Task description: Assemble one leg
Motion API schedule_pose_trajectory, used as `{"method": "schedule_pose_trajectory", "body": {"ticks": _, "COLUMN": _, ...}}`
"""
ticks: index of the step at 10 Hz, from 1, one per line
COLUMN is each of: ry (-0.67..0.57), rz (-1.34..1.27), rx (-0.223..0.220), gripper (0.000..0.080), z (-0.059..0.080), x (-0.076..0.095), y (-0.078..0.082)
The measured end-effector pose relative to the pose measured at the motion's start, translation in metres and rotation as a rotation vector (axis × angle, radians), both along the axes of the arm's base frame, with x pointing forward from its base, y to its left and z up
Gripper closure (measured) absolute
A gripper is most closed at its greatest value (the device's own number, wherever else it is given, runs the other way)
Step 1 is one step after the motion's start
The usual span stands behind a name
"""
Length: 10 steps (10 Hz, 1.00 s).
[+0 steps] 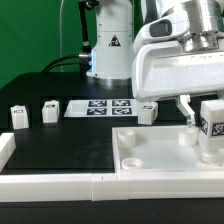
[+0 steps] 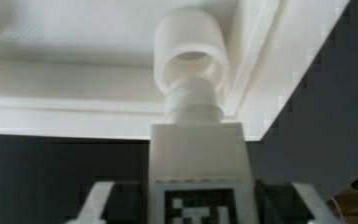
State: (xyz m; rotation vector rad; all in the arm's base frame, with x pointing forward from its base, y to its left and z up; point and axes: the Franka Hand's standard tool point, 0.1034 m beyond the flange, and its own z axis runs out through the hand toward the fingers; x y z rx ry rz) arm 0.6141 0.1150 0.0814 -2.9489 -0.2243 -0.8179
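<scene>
Held leg (image 1: pixel 213 124) and its target, seen from the side and along the gripper (image 1: pixel 207 120). The gripper is clamped on the leg: in the wrist view the tagged block of the leg (image 2: pixel 197 150) sits squarely in the gripper (image 2: pixel 195 203), with a finger (image 2: pixel 98 205) showing at either flank. In the exterior view the leg stands upright over the part of the white panel (image 1: pixel 160 168) toward the exterior view's right, low above it or touching it; which of the two cannot be told. The relation that governs the next move appears in the wrist view: the leg's long axis runs straight away from the gripper, and its narrow tip points at a round socket (image 2: pixel 195 58) near the panel (image 2: pixel 78 60) edge, tip and socket lying on one line. Whether the tip has entered the socket is not clear. By judgement, the move ahead is a push along that axis with a turn to seat the leg, and any tilt would make it bind. On the dark bench (image 1: pixel 70 140), well apart from the gripper, stand the nearest loose leg (image 1: pixel 148 111), beside the marker board (image 1: pixel 100 107), the middle loose leg (image 1: pixel 50 111) and the farthest loose leg (image 1: pixel 20 116)
</scene>
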Motion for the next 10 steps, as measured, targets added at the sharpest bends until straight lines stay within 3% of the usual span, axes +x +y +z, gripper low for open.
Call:
{"method": "schedule_pose_trajectory", "body": {"ticks": 5, "ry": 0.021, "rz": -0.003, "rx": -0.002, "gripper": 0.0509, "z": -0.014, "x": -0.006, "y": -0.002}}
{"method": "schedule_pose_trajectory", "body": {"ticks": 9, "ry": -0.013, "rz": -0.004, "rx": -0.001, "gripper": 0.0509, "z": -0.014, "x": -0.003, "y": 0.000}}
{"method": "schedule_pose_trajectory", "body": {"ticks": 10, "ry": -0.013, "rz": -0.004, "rx": -0.001, "gripper": 0.0449, "z": -0.014, "x": -0.003, "y": 0.000}}
